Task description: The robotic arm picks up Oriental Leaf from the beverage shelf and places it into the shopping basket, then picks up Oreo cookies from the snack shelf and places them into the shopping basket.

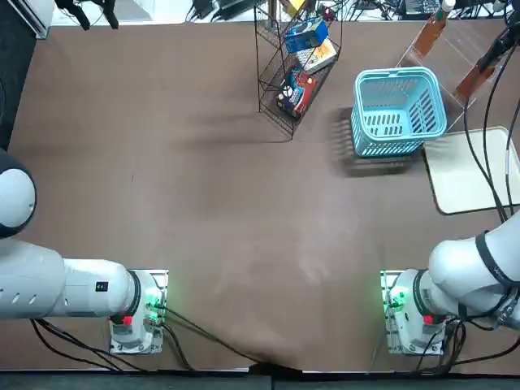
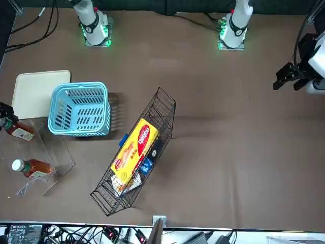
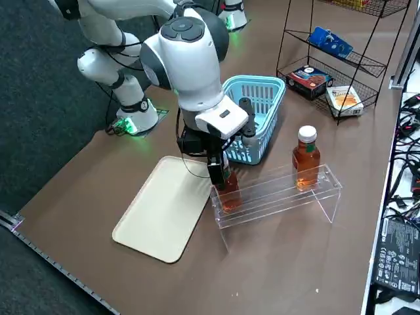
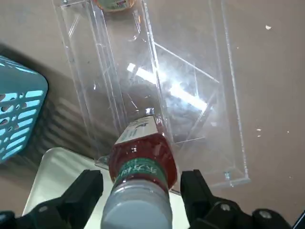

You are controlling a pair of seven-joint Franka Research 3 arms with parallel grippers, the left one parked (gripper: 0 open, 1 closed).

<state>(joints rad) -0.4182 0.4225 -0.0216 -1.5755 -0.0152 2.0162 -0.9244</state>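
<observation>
Seen wide in wrist view: right gripper (image 4: 142, 188), around tea bottle (image 4: 147, 150) on clear stand (image 4: 136, 71). Shown whole only in front view: yellow pack (image 2: 135, 151) in rack (image 2: 165, 101).

Second bottle (image 3: 306, 158) upright on the acrylic stand (image 3: 275, 197)

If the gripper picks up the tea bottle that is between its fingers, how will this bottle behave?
The bottle looks nearly full, so probably rather heavy for its size. Its smooth, round sides may slip or turn between the right gripper's open fingers.
</observation>
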